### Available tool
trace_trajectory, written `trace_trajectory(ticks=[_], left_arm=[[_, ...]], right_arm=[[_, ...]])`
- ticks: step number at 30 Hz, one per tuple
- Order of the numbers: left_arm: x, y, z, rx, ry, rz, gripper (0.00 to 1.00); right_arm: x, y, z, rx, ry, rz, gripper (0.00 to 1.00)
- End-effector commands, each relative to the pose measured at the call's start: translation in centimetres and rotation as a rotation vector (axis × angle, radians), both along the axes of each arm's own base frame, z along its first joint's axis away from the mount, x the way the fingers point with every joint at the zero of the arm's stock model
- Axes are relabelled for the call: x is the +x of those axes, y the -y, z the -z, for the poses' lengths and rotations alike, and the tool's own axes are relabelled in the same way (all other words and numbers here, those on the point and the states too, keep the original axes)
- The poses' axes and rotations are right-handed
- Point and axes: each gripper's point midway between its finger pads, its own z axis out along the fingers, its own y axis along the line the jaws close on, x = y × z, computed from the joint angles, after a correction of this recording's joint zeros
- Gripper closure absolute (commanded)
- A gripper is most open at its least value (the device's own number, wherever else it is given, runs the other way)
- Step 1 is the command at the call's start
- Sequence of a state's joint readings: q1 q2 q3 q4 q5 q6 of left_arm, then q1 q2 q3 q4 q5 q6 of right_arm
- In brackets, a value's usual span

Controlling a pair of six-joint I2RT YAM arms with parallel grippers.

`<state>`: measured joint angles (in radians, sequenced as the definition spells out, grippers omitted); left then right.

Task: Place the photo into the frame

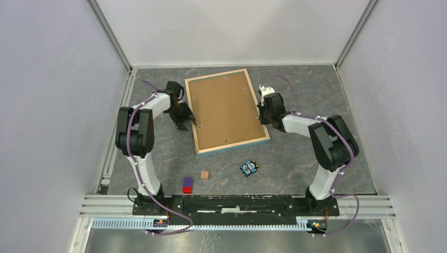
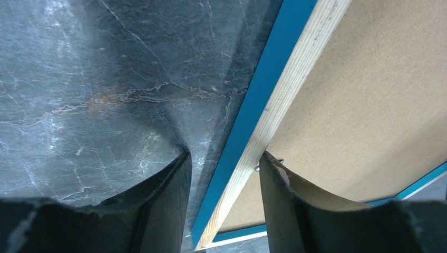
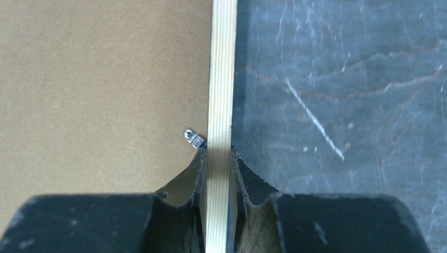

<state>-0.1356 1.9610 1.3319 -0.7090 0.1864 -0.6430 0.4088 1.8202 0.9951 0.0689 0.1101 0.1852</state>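
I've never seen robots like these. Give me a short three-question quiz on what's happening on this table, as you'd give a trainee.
1. True or false: the frame lies face down, its brown backing board showing.
2. What does the right claw pinch? A nothing; B the frame's wooden rim; C a cup.
3. Fill in: the left claw straddles the opposite rim, jaws ____.
Key: 1 true; 2 B; 3 open.
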Motion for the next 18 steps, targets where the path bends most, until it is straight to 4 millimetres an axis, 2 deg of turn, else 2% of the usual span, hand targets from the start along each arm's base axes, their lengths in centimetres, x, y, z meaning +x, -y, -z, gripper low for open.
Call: trace_trajectory(ticks=[1,2,3,5,6,9,18], left_arm=[[-0.7,-0.8,2.1,0.065,-0.036,0.050,0.43],[-0.7,-0.7,2.1,0.063,-0.036,0.055,0.43],[-0.8,-0.7,2.2,0.061,-0.040,0.059,0.44],[-0.8,-0.6,2.3,0.059,-0.046,0.060,0.44],[-0.8,-0.6,2.3,0.058,-0.047,0.062,0.44],[-0.8,-0.7,2.2,0.063,-0.046,0.062,0.44],[-0.6,-0.6,2.0,0.063,-0.040,0.061,0.44]], right_arm=[[-1.3,0.6,-3.1,0.011,0.116,-0.054,0.96],[-1.5,0.6,-3.8,0.024,0.136,-0.049,0.90],[-1.6,0.7,-4.2,0.034,0.152,-0.047,0.80],[-1.8,0.7,-5.0,0.054,0.183,-0.045,0.48],[-1.9,0.7,-5.2,0.059,0.194,-0.045,0.43],[-1.8,1.1,-4.9,0.047,0.187,-0.024,0.37],[-1.5,1.2,-2.9,-0.005,0.090,-0.029,0.39]])
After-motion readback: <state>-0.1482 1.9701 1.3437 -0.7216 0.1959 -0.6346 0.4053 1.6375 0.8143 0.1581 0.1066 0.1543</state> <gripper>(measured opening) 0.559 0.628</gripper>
